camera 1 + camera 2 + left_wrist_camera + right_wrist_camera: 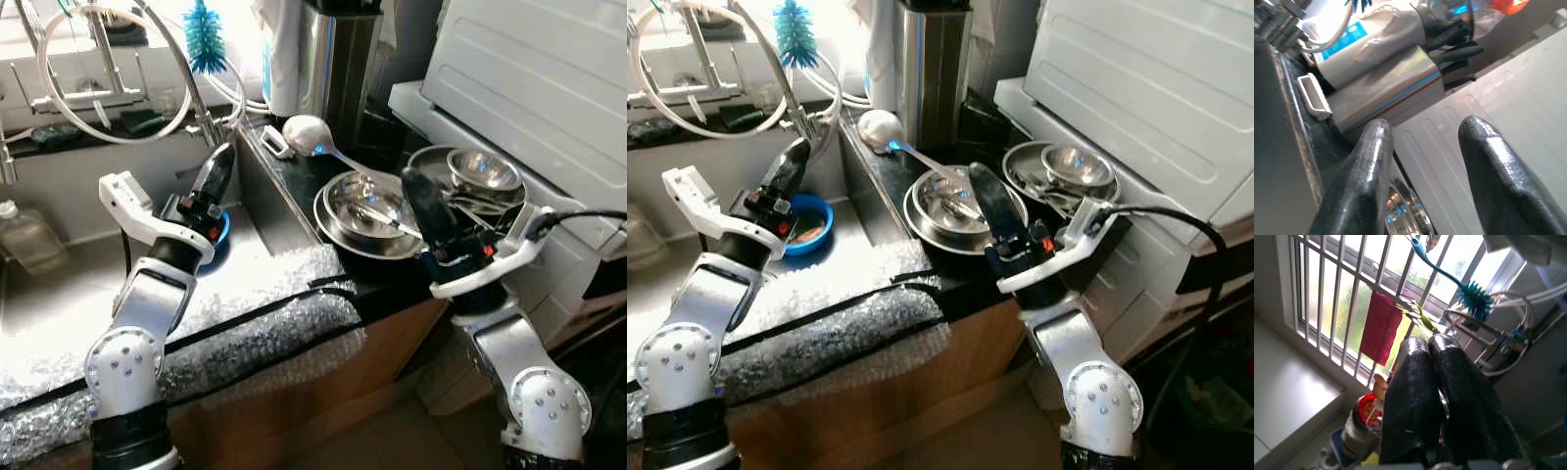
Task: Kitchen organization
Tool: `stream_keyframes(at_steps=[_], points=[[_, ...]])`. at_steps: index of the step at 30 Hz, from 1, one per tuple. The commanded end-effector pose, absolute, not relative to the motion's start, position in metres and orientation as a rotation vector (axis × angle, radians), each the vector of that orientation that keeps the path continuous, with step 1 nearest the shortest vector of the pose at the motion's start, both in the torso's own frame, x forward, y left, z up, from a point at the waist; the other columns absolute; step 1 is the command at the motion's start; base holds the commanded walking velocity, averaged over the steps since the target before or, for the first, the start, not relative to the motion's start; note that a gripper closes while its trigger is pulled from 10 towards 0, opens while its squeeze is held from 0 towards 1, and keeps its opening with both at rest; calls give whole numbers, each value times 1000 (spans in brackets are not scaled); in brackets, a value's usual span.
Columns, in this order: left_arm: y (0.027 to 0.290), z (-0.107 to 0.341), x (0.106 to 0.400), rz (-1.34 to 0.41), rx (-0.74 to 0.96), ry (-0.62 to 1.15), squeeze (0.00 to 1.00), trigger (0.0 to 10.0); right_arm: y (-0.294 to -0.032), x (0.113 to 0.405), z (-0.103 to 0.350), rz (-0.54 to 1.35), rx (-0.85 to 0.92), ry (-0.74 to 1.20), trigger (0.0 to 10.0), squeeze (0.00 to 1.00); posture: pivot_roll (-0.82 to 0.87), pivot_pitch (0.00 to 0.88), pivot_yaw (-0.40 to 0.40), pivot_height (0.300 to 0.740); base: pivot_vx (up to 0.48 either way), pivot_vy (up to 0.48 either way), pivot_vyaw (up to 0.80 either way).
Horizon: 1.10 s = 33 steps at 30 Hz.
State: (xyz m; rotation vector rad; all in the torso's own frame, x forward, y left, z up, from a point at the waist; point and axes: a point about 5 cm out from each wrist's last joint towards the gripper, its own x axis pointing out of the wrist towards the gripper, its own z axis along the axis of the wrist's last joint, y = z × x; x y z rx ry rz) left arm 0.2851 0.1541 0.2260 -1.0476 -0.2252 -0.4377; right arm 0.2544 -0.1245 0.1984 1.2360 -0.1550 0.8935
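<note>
Right gripper (419, 196), fingers pressed together and empty, poised over the nested steel bowls (367, 211) on the dark counter (294, 176), likely lining up a pick; left gripper (217, 168), fingers apart, raised over the sink (59, 294).

No text, brand, number or sign is legible in any view. The white container (1347, 46) behind the steel canister carries a blue label, seen from the left wrist, but its print is too blurred to read. The clear bottle (24, 235) at the left of the sink bears no readable marking. The red spots on the gripper wrists show no characters.
</note>
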Motion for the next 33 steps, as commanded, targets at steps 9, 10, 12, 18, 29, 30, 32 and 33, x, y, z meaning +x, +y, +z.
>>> stream_keyframes(at_steps=[9, 10, 12, 18, 29, 30, 32, 33], points=[[141, 229, 272, -571, -1158, -245, 0, 10000, -119, 253, 185, 869, 1323, -113, 10000, 0, -29, 0, -90, 740, 0, 0, 0], [140, 230, 271, -591, -1165, -247, 0, 10000, -118, 254, 184, 856, 1317, -115, 10000, 0, -29, 0, -94, 740, 0, 0, 0], [139, 230, 269, -615, -1183, -250, 0, 10000, -119, 257, 184, 825, 1318, -134, 10000, 0, -29, 0, -93, 740, 0, 0, 0], [130, 233, 259, -717, -1132, -225, 0, 10000, -121, 265, 184, 773, 1319, -154, 10000, 0, -24, 0, -96, 740, 0, 0, 0], [114, 226, 254, -819, -931, -109, 0, 10000, -108, 263, 192, 864, 1340, -169, 10000, 0, -19, 0, -93, 740, 0, 0, 0], [114, 225, 254, -824, -920, -99, 0, 10000, -107, 262, 192, 876, 1340, -169, 10000, 0, -20, 0, -91, 740, 0, 0, 0], [114, 224, 254, -836, -900, -89, 0, 10000, -106, 261, 193, 895, 1337, -166, 10000, 0, -20, 0, -93, 740, 0, 0, 0], [113, 224, 254, -846, -889, -84, 0, 10000, -105, 260, 192, 906, 1335, -159, 10000, 0, -17, 0, -94, 740, 0, 0, 0]])
